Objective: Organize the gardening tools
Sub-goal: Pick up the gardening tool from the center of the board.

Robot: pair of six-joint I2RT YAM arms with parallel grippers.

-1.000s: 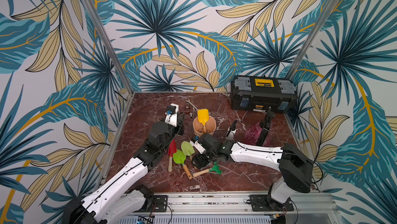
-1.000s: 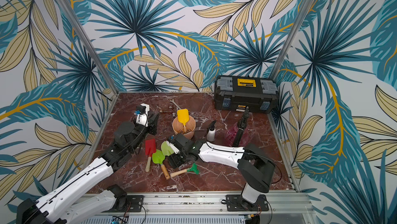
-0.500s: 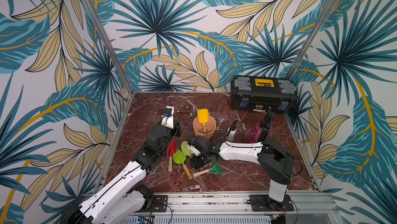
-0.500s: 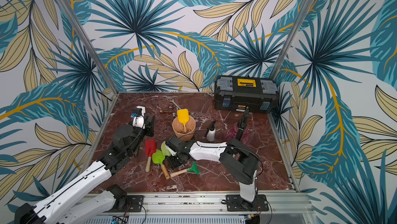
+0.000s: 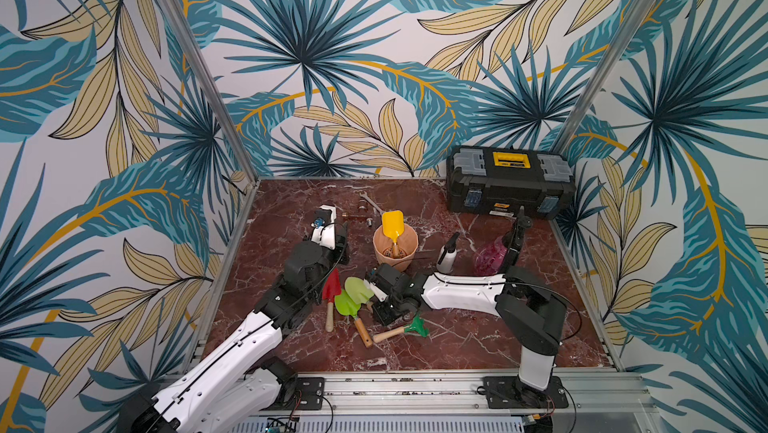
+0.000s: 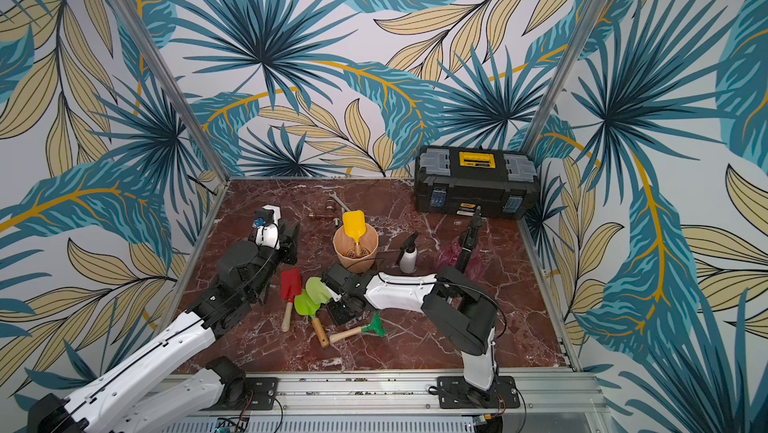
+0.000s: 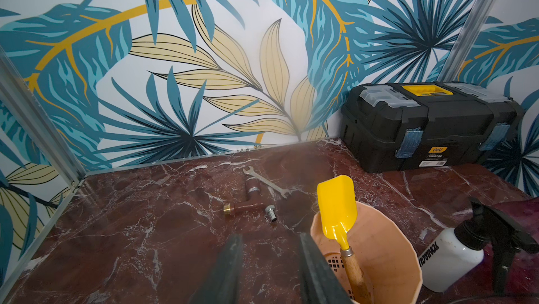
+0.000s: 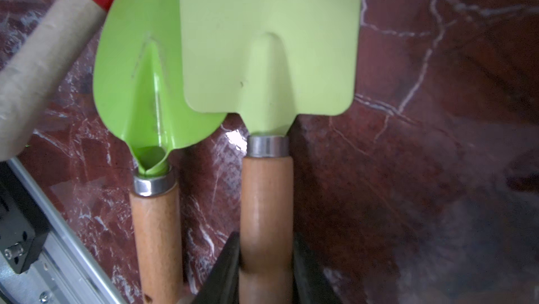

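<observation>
Red marble counter (image 5: pixel 457 339) carries the pale green spade (image 8: pixel 268 40), its wooden handle clamped between the right jaws. A bright green spade (image 8: pixel 140 69) lies just beside them. Left jaws stand apart, empty, with the yellow spade (image 7: pixel 337 206) in a pot (image 7: pixel 385 247) just beside.

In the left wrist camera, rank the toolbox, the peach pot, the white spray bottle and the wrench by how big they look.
1. toolbox
2. peach pot, near the camera and partly cut off by the frame
3. white spray bottle
4. wrench
</observation>
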